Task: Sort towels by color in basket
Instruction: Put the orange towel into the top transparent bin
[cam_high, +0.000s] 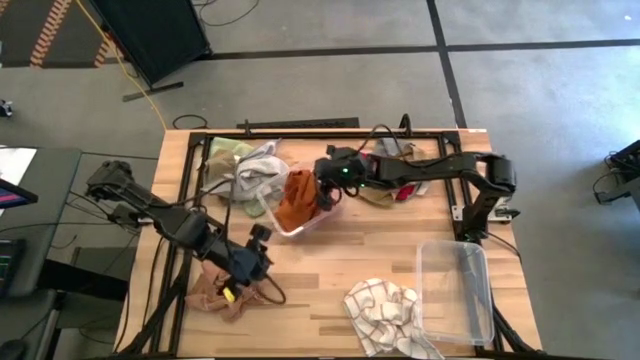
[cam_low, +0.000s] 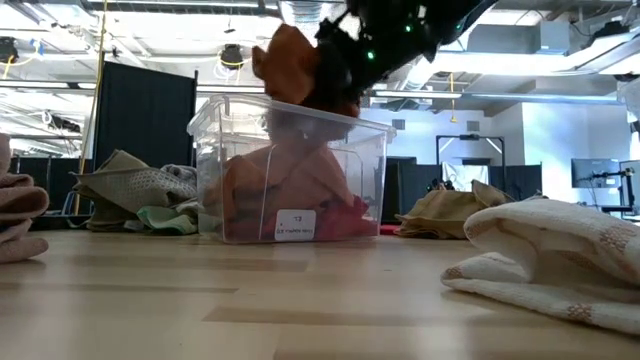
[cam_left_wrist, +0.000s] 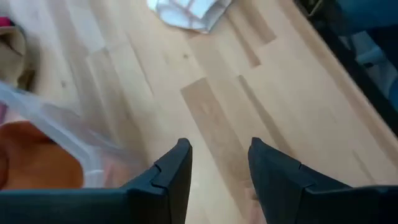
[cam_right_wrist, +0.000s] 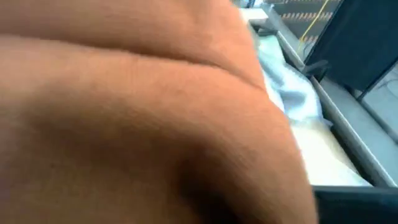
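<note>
right gripper was clamped on the orange towel, which was bunched up over the bin; left gripper, fingers apart, waited well off.

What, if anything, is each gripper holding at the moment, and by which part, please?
The right gripper holds the rust-orange towel by its upper end, above the clear bin; the exact pinch point is hidden. The left gripper is open and holds nothing.

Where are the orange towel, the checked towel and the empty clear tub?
rust-orange towel (cam_high: 296, 197), high view, its middle fold.
checked towel (cam_high: 380, 305), high view, its centre.
empty clear bin (cam_high: 487, 300), high view, its right wall.
</note>
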